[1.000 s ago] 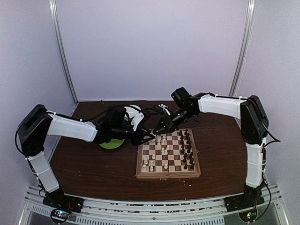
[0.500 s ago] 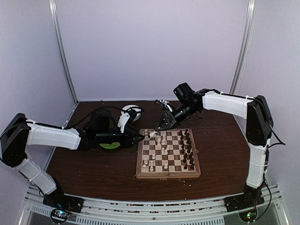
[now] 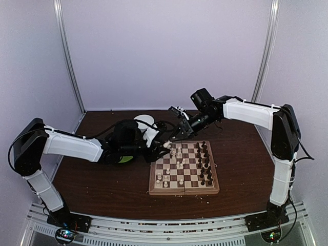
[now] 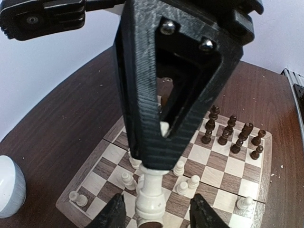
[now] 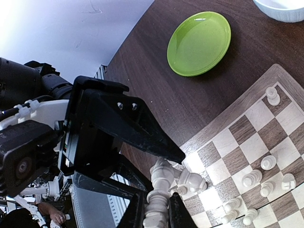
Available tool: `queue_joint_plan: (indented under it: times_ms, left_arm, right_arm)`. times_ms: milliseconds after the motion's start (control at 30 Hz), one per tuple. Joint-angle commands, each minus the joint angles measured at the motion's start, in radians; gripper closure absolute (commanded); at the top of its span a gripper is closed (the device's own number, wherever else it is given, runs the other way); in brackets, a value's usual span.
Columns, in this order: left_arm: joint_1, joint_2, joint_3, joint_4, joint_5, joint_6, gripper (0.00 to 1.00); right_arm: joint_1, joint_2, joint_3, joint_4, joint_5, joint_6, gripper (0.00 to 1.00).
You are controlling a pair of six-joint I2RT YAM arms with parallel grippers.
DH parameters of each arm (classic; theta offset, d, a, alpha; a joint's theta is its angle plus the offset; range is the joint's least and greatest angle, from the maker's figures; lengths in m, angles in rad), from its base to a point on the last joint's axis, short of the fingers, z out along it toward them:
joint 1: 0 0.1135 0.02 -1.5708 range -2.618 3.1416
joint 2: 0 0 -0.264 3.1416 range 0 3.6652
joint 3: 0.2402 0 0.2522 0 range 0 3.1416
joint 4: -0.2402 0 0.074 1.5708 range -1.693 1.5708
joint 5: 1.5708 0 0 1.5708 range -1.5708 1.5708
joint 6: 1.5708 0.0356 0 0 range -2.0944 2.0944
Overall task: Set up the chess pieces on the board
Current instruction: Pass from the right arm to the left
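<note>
Dark brown wooden table point(image 3: 241, 174), flecked with pale crumbs point(image 4: 284, 166) (tiny specks only). Round glossy green plate point(image 5: 199, 42) lying flat on table. White bowl point(image 5: 284, 8) near plate, not touching it; only part of rim seen from right wrist. Pale lilac walls point(image 3: 164, 51) behind and at sides, metal uprights point(image 3: 68, 56) at rear corners. Slotted metal rail point(image 3: 169, 236) along near edge.

Top external: sat high behind the surface's point(image 3: 102, 189) near edge, distant, and faced its far edge.
Left wrist: hung close over the board point(image 4: 228, 167) and faced along its jaws.
Right wrist: close, faced the surface's left edge.
Shared: all saw the board; both wrist views saw one cream piece point(image 4: 152, 199).
</note>
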Motion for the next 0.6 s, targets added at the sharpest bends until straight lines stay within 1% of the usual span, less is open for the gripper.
queue_joint_plan:
  times_ms: [0, 133, 233, 300, 433, 567]
  left_arm:
    - [-0.006, 0.017, 0.036, -0.018, -0.038, 0.051, 0.57]
    - [-0.011, 0.025, 0.045, -0.043, -0.05, 0.072, 0.58]
    - [-0.016, 0.027, 0.047, -0.059, -0.063, 0.089, 0.55]
    - [-0.018, 0.027, 0.048, -0.065, -0.065, 0.092, 0.57]
    - [-0.018, 0.024, 0.044, -0.064, -0.072, 0.094, 0.66]
    - [-0.018, 0.022, 0.041, -0.054, -0.075, 0.081, 0.66]
  right_arm:
    - [0.001, -0.043, -0.019, 0.029, -0.016, 0.015, 0.94]
    - [0.002, -0.041, -0.021, 0.037, -0.021, 0.025, 0.93]
    - [0.001, -0.042, -0.023, 0.039, -0.022, 0.027, 0.93]
    - [0.001, -0.044, -0.025, 0.041, -0.021, 0.027, 0.93]
    - [0.001, -0.046, -0.034, 0.045, -0.019, 0.027, 0.93]
    - [0.001, -0.047, -0.041, 0.049, -0.019, 0.029, 0.93]
